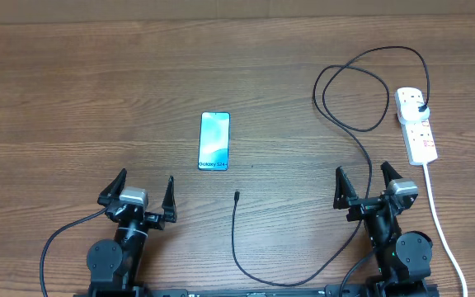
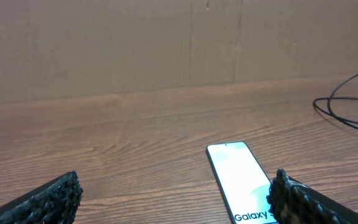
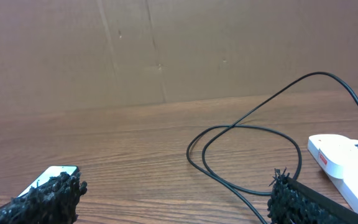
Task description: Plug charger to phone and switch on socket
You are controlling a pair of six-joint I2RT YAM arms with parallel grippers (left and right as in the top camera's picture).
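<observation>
The phone (image 1: 214,141) lies flat mid-table, its light blue screen up and "Galaxy S24" at its near end; it also shows in the left wrist view (image 2: 238,180) and at the left edge of the right wrist view (image 3: 58,171). The black charger cable (image 1: 349,124) loops from its plug in the white socket strip (image 1: 416,125) round to a free connector tip (image 1: 236,195) near the front. The cable (image 3: 247,143) and strip (image 3: 344,158) show in the right wrist view. My left gripper (image 1: 138,198) is open and empty, near and left of the phone. My right gripper (image 1: 368,188) is open and empty beside the cable.
The strip's thick white cord (image 1: 437,214) runs along the table's right side toward the front edge. A brown cardboard wall (image 2: 166,43) stands behind the table.
</observation>
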